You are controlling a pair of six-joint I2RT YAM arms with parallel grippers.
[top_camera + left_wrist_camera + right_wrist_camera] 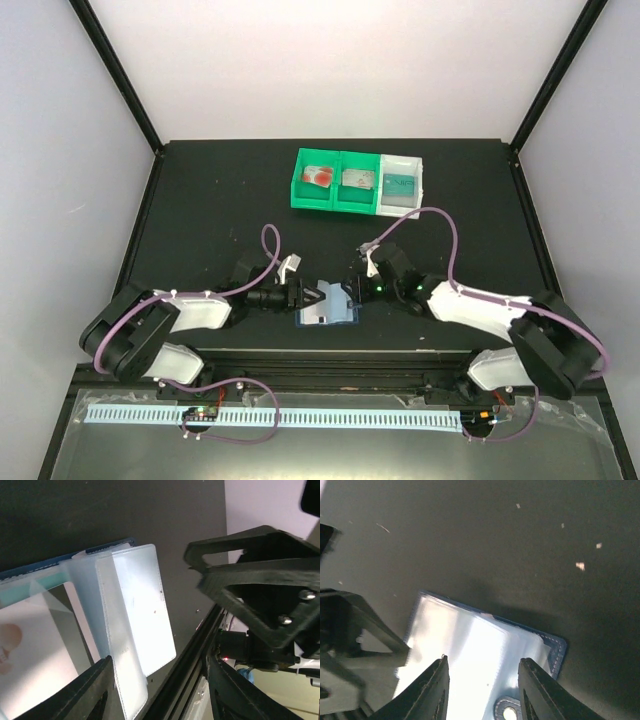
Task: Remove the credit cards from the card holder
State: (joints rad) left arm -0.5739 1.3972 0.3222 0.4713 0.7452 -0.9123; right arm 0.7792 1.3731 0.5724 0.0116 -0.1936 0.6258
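Count: three credit cards, one card holder, two trays, two grippers. Green tray (335, 206), two compartments: the left one holds the white card with red circles (318, 178), the right one the greyish card (356, 179). White tray (420, 178), touching the green tray's right side, holds the teal card (400, 184). One card per compartment. Card holder (327, 310) lies open on the black table (200, 200) near its front edge, well apart from the trays, clear pockets up. Through one pocket the left wrist view shows a pale sheet (30, 650) with a faint reddish blot and a teal strip above it; card or not, cannot tell. Left gripper (314, 296) sits at the holder's left edge, jaws apart, a loose pocket leaf between them, not clamped. Right gripper (356, 291) sits at the holder's right edge, jaws apart over the pocket face, nothing pinched; whether the tips touch it is unclear.
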